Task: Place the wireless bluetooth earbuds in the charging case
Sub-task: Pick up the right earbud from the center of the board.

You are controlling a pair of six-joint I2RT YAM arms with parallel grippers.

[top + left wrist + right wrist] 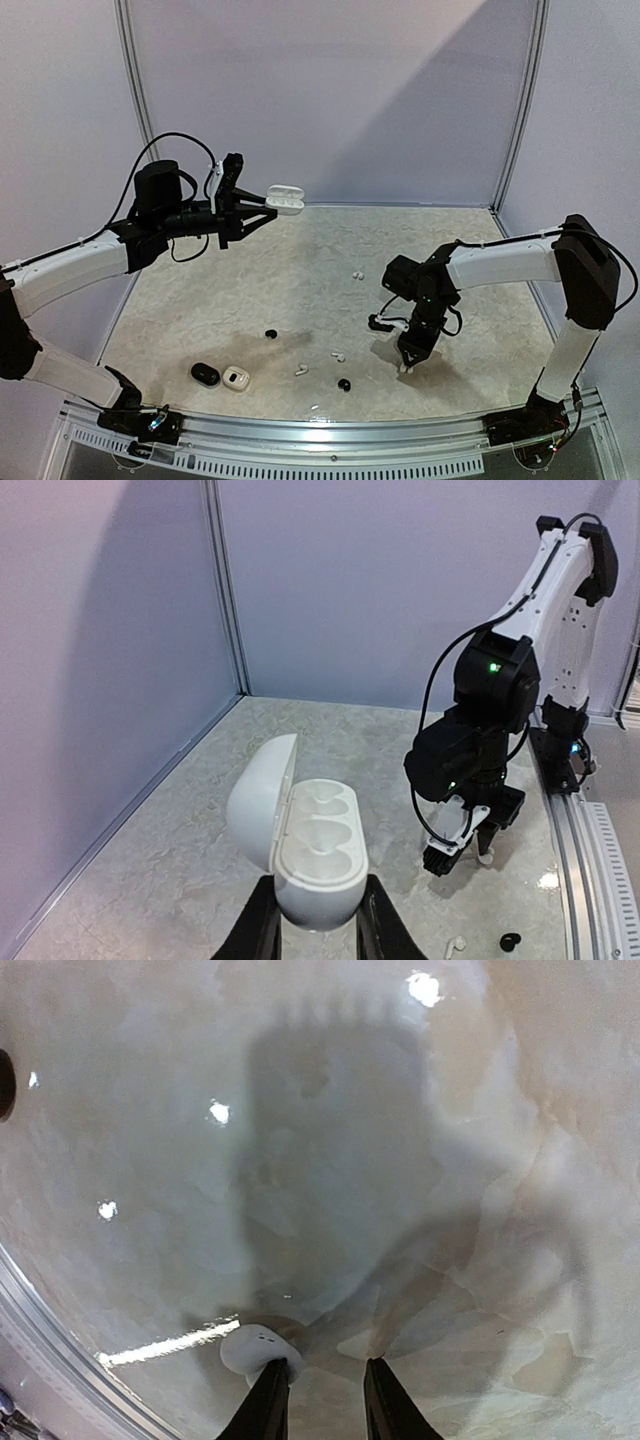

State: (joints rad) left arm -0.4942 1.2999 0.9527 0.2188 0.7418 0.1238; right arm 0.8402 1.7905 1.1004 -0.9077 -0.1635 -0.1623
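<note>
left gripper (318, 905) clamped on open white charging case (312, 855), held in the air, lid up, both wells empty. black case (205, 374) sits just beside small white case (236, 378) near the front edge. black earbuds (270, 334) and white stemmed earbuds (338, 355) lie loose on the marbled table (300, 260). right gripper (325, 1400) low, fingers narrow, gap empty; one white earbud (250, 1348) touches its finger's outer side. pale wall panels (330, 90) behind.

White charging case (312, 855) aloft, hinged open; tiny earbuds (302, 369) apparently lie scattered.
</note>
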